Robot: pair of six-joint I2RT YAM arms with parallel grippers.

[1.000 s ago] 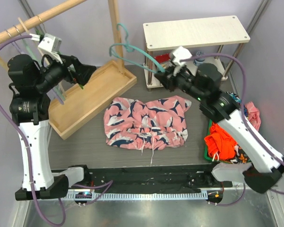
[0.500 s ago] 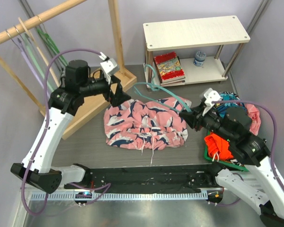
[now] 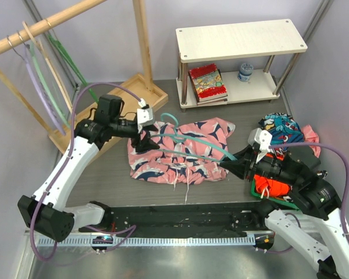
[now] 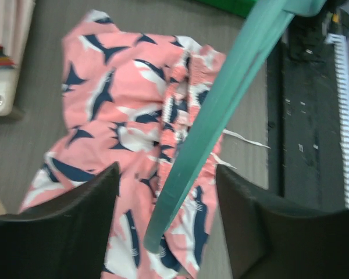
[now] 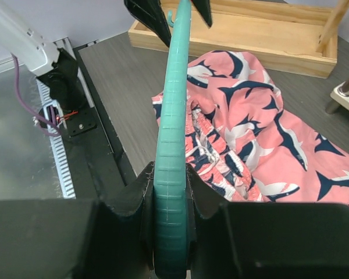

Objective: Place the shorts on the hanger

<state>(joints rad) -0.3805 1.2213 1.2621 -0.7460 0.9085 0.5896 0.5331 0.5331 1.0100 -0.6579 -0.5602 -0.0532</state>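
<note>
Within the last second the right gripper [image 3: 227, 167] has swung the thin teal plastic clothes hanger [image 3: 189, 142] down from beside the white shelf unit [image 3: 241, 36]. The hanger now hangs low over the large pink fabric shorts printed with navy and white sharks [image 3: 180, 160]. The shorts lie spread flat on the dark table [image 3: 99, 180], directly beneath the hanger and below both tools, and they do not look threaded onto it. The right gripper stays clenched on its end of the hanger, fingers pressed against both sides of the bar. The left gripper [image 4: 167, 192] has come away from the wooden clothes rail [image 3: 46, 24] and dropped to the hanger's opposite end. Its jaws stand narrower than a moment ago, astride the teal bar with a gap on each side, so it has not yet clamped. By my reading this prepares a two-handed hold on the hanger, and the shorts have yet to be draped over it.
</note>
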